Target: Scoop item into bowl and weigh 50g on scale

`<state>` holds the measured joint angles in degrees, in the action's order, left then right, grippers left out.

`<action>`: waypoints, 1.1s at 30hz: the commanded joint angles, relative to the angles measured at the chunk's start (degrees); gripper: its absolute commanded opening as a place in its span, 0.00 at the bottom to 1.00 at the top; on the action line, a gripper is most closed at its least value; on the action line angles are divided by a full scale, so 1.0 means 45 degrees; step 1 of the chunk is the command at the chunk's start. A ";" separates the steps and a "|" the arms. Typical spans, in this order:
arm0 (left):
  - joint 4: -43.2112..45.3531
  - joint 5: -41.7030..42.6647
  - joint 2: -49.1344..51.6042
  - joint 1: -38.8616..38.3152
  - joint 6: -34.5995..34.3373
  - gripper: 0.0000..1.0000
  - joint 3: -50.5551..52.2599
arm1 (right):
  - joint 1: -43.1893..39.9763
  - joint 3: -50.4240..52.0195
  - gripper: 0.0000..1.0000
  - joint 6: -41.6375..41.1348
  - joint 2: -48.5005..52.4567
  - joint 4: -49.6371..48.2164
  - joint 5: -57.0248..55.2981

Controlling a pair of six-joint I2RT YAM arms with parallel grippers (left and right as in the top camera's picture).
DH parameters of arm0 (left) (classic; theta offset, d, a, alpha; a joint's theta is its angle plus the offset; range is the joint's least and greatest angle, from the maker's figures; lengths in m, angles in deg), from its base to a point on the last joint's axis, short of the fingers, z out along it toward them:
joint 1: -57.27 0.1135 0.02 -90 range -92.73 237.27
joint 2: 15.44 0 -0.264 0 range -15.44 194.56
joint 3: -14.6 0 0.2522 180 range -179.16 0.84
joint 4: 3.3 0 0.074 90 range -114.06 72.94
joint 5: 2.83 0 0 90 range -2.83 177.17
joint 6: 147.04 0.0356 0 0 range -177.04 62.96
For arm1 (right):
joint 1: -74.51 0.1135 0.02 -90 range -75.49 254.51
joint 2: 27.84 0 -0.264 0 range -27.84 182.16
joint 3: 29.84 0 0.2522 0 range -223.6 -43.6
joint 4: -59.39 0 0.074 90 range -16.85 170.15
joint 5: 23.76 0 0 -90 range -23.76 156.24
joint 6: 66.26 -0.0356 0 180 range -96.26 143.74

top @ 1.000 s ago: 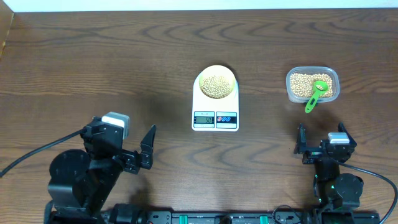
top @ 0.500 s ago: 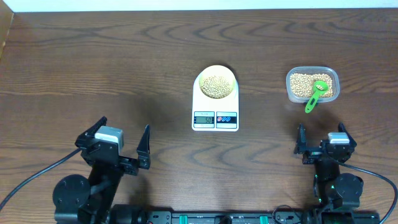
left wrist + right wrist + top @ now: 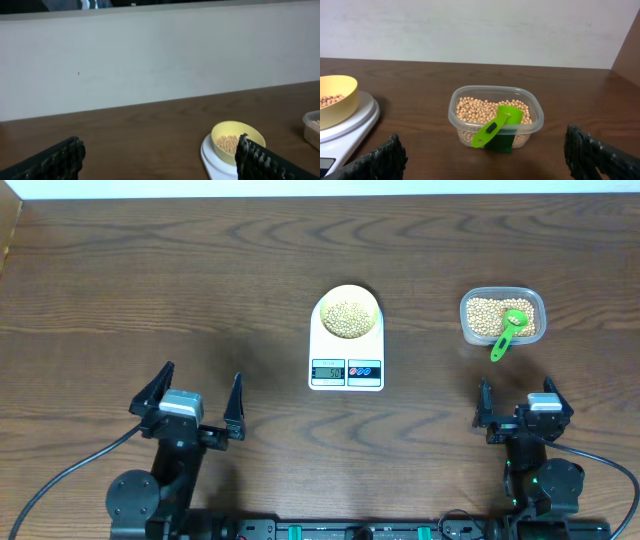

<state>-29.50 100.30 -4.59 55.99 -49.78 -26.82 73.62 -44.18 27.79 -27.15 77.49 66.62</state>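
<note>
Overhead: scale (image 3: 346, 350) well beyond left gripper (image 3: 203, 372)

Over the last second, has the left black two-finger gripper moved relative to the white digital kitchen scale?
Yes. The left gripper has turned and now points straight ahead.

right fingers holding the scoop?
No, the green scoop rests in the clear tub on the beans, well ahead of the open, empty right fingers.
</note>
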 commanded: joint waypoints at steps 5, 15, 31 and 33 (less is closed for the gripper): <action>0.1277 -0.0180 -0.0889 0.0602 -0.0495 0.98 0.1229 | 0.0078 0.0058 0.99 0.0165 -0.0083 -0.0005 -0.0015; 0.1953 -0.0797 -0.2181 0.0840 -0.1734 0.98 0.2341 | 0.0078 0.0058 0.99 0.0165 -0.0083 0.0000 -0.0015; 0.4935 -0.1195 -0.2390 0.0840 -0.1734 0.98 0.4498 | 0.0078 0.0058 0.99 0.0165 -0.0083 -0.0005 -0.0015; 0.5421 -0.1389 -0.2390 0.0845 -0.1739 0.98 0.4891 | 0.0078 0.0058 0.99 0.0165 -0.0083 -0.0005 -0.0015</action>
<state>-6.58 95.93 -14.87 59.49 -57.23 -6.58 73.62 -44.18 27.79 -27.15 77.49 66.62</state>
